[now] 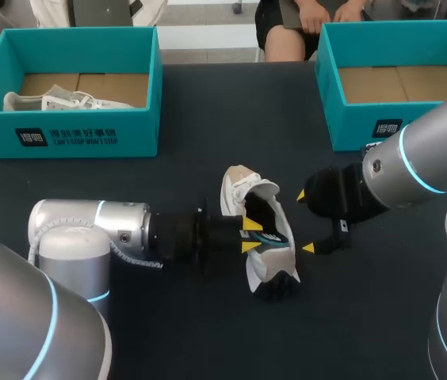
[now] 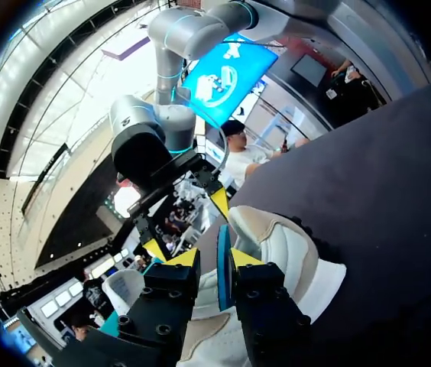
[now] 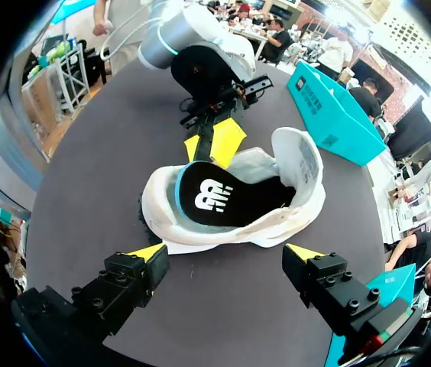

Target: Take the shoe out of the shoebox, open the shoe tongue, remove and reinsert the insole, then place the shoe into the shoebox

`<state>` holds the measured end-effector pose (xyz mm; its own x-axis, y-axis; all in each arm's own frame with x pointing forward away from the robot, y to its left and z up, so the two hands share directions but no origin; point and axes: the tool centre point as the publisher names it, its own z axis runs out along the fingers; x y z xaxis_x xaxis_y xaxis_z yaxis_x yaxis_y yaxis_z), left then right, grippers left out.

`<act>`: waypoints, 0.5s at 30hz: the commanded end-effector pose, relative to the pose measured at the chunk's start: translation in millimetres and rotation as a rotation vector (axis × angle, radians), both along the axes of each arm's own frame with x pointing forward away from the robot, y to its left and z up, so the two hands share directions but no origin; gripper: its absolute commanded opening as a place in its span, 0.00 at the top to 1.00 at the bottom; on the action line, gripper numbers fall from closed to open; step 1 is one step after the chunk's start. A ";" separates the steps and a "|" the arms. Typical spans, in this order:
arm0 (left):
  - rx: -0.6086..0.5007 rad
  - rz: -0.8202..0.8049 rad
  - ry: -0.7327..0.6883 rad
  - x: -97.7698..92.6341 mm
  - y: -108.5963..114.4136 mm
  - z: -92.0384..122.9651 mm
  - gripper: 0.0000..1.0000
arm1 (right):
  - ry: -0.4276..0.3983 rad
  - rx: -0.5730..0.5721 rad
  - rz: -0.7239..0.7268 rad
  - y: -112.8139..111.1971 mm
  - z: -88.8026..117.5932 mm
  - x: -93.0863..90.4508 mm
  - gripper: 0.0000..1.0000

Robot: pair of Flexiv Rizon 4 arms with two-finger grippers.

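The left shoebox (image 1: pixel 89 134) stands well away from the fingers, at the table's (image 1: pixel 184 332) far edge, with 1 white shoe (image 1: pixel 57 101) lying inside it.

The left gripper (image 1: pixel 250 236) reaches in low over the table. Its 2 yellow tips stand close together, pinching the thin teal edge of the insole (image 3: pixel 223 199) at the opening of the task shoe (image 3: pixel 200 233).

That shoe lies on the table outside both boxes, between the 2 grippers. Its tongue (image 3: pixel 296 153) is folded back, and the black insole sits in the opening, its heel end riding up at the collar.

The right gripper (image 1: pixel 304 222) hangs just beside the shoe, opposite the left one. Its fingers are spread wide and touch nothing. From its wrist view the shoe lies just ahead of the gap between them.

The right shoebox (image 1: pixel 350 131) sits beyond the right fingers at the far edge, showing only its cardboard floor.
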<state>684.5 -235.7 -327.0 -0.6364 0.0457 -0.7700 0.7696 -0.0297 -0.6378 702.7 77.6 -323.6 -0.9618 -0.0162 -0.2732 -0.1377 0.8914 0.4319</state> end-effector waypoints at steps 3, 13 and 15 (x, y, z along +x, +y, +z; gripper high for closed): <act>-0.020 0.011 -0.018 -6.2 6.7 15.0 0.51 | -0.002 0.001 0.000 -0.7 -0.5 -1.3 0.00; -0.040 0.010 -0.043 -10.5 13.5 33.0 0.49 | -0.002 0.001 0.000 -0.7 -0.5 -1.3 0.00; -0.039 0.010 -0.049 -10.3 15.7 35.7 0.47 | -0.002 0.001 0.000 -0.7 -0.5 -1.3 0.00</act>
